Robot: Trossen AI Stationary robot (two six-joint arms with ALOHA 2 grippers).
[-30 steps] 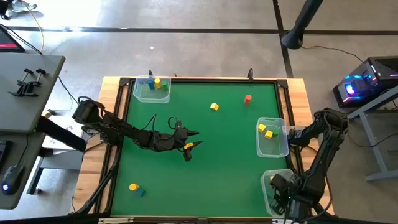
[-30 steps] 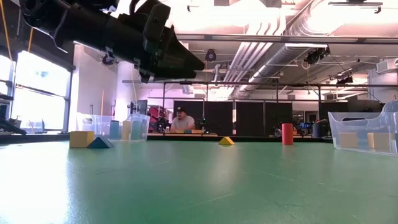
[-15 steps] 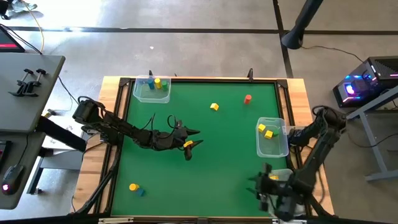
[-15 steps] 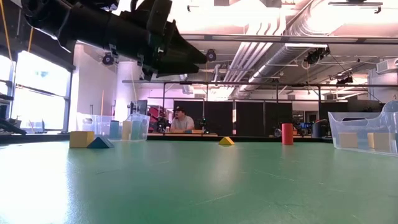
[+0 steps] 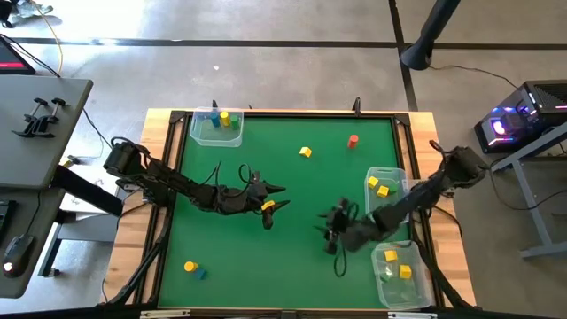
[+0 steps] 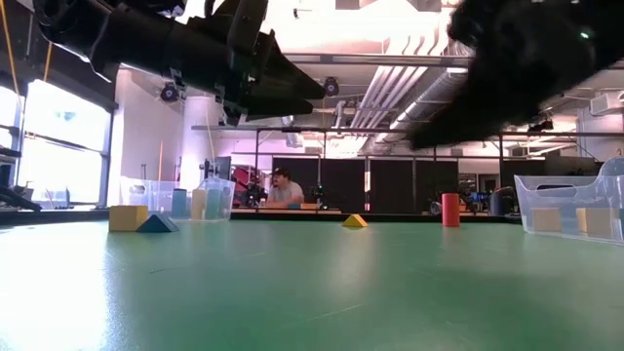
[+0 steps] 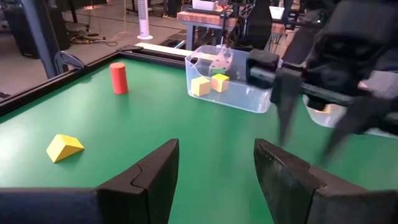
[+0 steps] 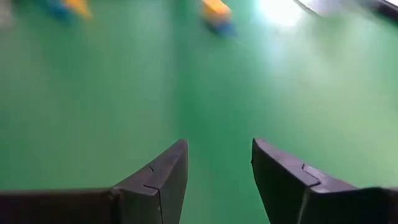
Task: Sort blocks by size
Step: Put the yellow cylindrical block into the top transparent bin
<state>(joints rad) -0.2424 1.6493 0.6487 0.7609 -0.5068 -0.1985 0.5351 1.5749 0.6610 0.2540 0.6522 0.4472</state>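
While both claws hover over the mat (image 5: pixel 292 257) | left gripper (image 5: pixel 276 197) mid-table, open, empty | right gripper (image 5: pixel 333 237) toward 4 o'clock, open, empty | blocks: yellow wedge (image 5: pixel 306 152) and red cylinder (image 5: pixel 353 141) near 12 o'clock.

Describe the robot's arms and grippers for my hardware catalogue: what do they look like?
Both arms are dark, nearly black, jointed links with thin black cables looping along them. The left gripper and right gripper each end in two flat, matte dark fingers with a stepped notch on the inner edge. A yellow marking shows on the left gripper.
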